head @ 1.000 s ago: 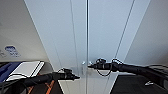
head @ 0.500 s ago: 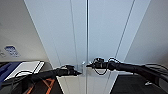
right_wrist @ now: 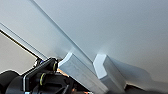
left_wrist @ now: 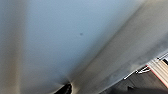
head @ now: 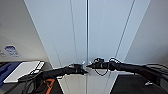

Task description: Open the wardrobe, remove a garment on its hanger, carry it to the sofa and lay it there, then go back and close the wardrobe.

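The wardrobe [head: 87, 32] stands shut straight ahead, so every step remains: the left gripper [head: 84, 71] and right gripper [head: 88, 66] meet at its middle seam near the handles, but I cannot tell whether either has closed on anything.

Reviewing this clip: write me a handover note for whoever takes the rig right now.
Left end effector: at the middle seam of the wardrobe, low on the left door; finger state unclear.
Right end effector: at the same seam from the other side; fingers at the right door's handle, unclear whether closed on it.
Wardrobe: both doors look shut, robot close in front.
Done: approach.
Left: open the doors, take the garment on its hanger to the sofa, return, close.
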